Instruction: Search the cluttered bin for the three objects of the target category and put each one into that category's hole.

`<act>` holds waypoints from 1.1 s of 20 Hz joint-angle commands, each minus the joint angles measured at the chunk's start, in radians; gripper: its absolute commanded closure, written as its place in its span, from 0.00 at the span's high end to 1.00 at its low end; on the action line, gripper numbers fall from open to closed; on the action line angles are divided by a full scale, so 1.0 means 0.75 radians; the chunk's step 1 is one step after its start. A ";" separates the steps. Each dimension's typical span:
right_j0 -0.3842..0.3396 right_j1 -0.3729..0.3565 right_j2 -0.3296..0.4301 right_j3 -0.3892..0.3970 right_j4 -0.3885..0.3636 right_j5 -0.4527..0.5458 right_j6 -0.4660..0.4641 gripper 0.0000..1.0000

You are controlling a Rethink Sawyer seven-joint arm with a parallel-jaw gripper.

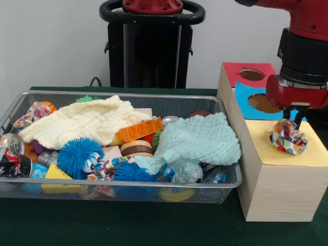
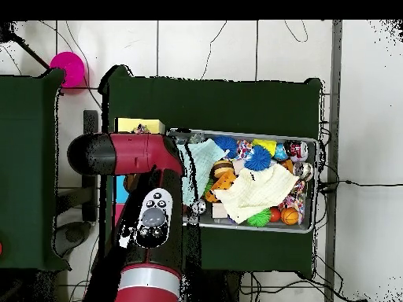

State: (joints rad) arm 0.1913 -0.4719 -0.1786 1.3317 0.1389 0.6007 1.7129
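Wire mesh bin (image 1: 15, 105) on the green desk (image 1: 128, 225), well left of the tool (image 1: 288, 114) in front view, long axis running left-right. Packed full.

Bin contents, left to right: crushed soda can (image 1: 11, 151) at left end, colourful crumpled paper ball (image 1: 32, 114) behind it, cream knitted cloth (image 1: 84, 122) draped over the back-left, blue fuzzy ball with eyes (image 1: 79, 155) in front, yellow block (image 1: 55, 173) at front wall. Orange toothed plastic piece (image 1: 138, 129) mid-bin, long axis left-right, slightly tilted up to the right. Toy burger (image 1: 136, 148) below it. Mint knitted cloth (image 1: 197, 141) covering the right half. Items under both cloths mostly hidden, not identifiable. Second blue fuzzy ball (image 1: 130, 171) at front centre.

Wooden sorting box (image 1: 277, 192) right of bin, directly under the tool. Top in three coloured panels: red (image 1: 236, 73) at back with round hole, blue (image 1: 245, 100) with round hole, yellow (image 1: 277, 143) nearest. Second multicoloured crumpled paper ball (image 1: 288, 137) sitting on the yellow panel, just below the tool, a finger touching it. No clear long axis, roughly round. Yellow panel's hole not visible.

Tool mostly hidden by the red wrist housing (image 1: 297, 92); only dark stubs visible underneath. Partly open. Overhead view: arm (image 2: 149, 220) covers most of box and all of tool; only a yellow corner (image 2: 140, 126) and strips of blue and red show.
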 commanded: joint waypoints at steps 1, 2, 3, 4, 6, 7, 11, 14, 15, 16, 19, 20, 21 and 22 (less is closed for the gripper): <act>-0.045 -0.070 0.084 0.066 0.035 0.170 0.187 0.00; -0.045 -0.068 0.082 0.059 0.034 0.178 0.190 0.00; -0.044 -0.066 0.079 0.051 0.034 0.187 0.193 0.00; -0.043 -0.066 0.077 0.045 0.034 0.200 0.195 0.00; -0.044 -0.073 0.080 0.056 0.035 0.206 0.196 0.00; -0.044 -0.082 0.084 0.074 0.036 0.198 0.196 0.00; -0.054 -0.087 0.093 0.087 0.037 0.198 0.190 0.00; -0.059 -0.098 0.099 0.103 0.039 0.198 0.186 0.00; -0.060 -0.101 0.100 0.108 0.039 0.199 0.185 0.00; -0.062 -0.103 0.101 0.111 0.038 0.200 0.183 0.00; -0.066 -0.114 0.102 0.124 0.039 0.216 0.179 0.00; -0.067 -0.119 0.102 0.131 0.038 0.219 0.178 0.00; -0.067 -0.122 0.102 0.135 0.036 0.214 0.178 0.00; -0.072 -0.122 0.108 0.137 0.037 0.210 0.172 0.00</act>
State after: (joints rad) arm 0.1815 -0.5576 -0.1763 1.3378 0.1387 0.6381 1.7129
